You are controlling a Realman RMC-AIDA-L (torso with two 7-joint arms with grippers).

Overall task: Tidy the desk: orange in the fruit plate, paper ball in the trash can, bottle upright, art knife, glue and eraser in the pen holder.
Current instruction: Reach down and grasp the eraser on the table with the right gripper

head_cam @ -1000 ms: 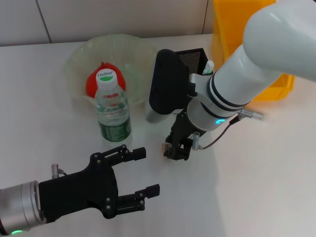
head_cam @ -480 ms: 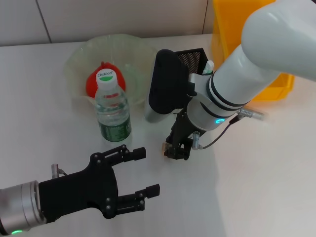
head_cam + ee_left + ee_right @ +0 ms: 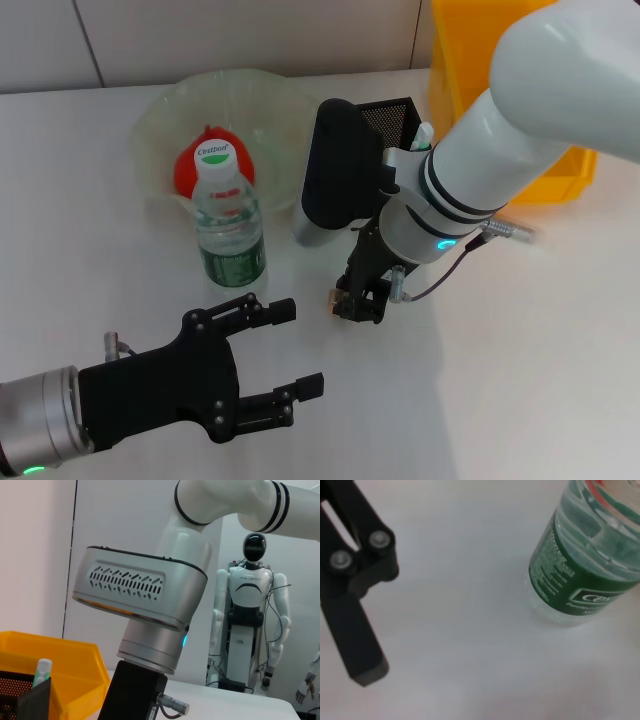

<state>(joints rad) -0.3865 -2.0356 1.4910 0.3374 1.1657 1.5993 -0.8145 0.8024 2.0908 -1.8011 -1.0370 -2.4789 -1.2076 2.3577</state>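
1. Right gripper (image 3: 358, 303) is down at the desk (image 3: 540, 330), fingertips on a small tan thing I take for the eraser (image 3: 333, 297). It lies at the fingertips, between the bottle (image 3: 228, 222) and the pen holder (image 3: 392, 120). I cannot tell whether the jaws are clamped on it or only touching it; the arm hides the gap.
2. Risk, my judgement: the eraser is small and low. If only an edge is caught, it could squirt out sideways on the lift and skid toward the bottle.
3. Bottle stands upright close by. A wide swing of my forearm on the way up could knock it over and undo that step.
4. Pen holder is behind my wrist, with a white glue stick (image 3: 423, 133) already poking out. A drop from too high could bounce the eraser off the rim or the glue.
5. Orange (image 3: 196, 162) sits in the plate (image 3: 160, 115) behind the bottle; nothing threatens it.
6. Left gripper (image 3: 275, 350) hovers near the front of the desk, fingers spread and empty, well apart from the eraser. It could obstruct only if I retreat low toward it.
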